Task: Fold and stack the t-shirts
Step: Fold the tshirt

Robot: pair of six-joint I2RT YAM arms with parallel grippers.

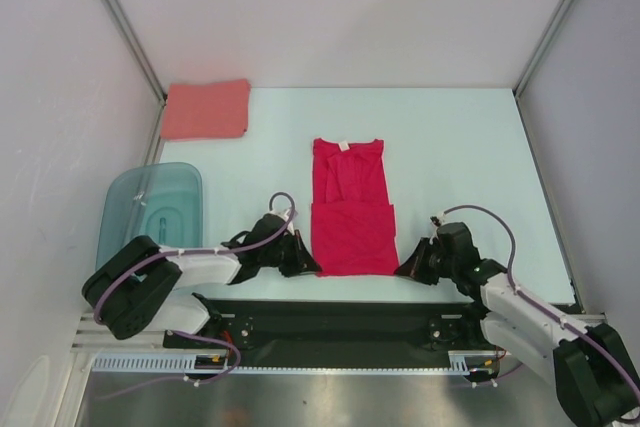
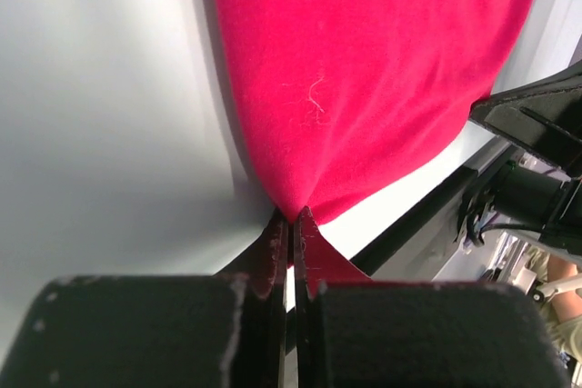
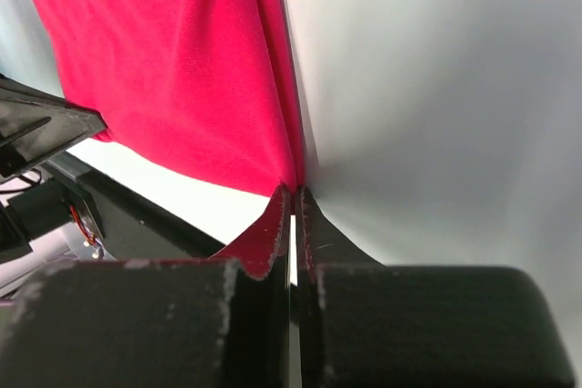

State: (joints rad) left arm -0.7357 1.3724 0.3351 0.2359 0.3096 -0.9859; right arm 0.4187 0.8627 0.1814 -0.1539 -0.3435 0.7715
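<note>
Item, crimson-red t-shirt (image 1: 350,212): lies flat on the pale table (image 1: 460,147), collar away from the arms, sleeves tucked in, directly ahead of and between the two grippers. A crosswise line runs over its middle; whether that is a fold edge or a seam is unclear. In both wrist views its far half is cut off by the frame. Left gripper (image 1: 306,265): clenched on the shirt's near left corner; in its own camera the fingers (image 2: 275,247) meet with only a sliver of light between them, and the cloth (image 2: 364,70) puckers to a point at the tips (image 2: 291,220), the corner itself hidden inside the pinch. Right gripper (image 1: 408,269): likewise clamped on the near right corner, with the fabric (image 3: 173,70) drawn into the closed tips (image 3: 293,193). Each wrist view catches a black edge of the opposite gripper, too cropped to make out. Label: a small white neck tag (image 1: 344,146), too small to read. Item, salmon-pink t-shirt (image 1: 206,109): a folded rectangle well beyond the left gripper, off to its left at the far table corner. Item, translucent teal tub (image 1: 150,209): beside the left arm, on its outer side, partly covered by that arm.
</note>
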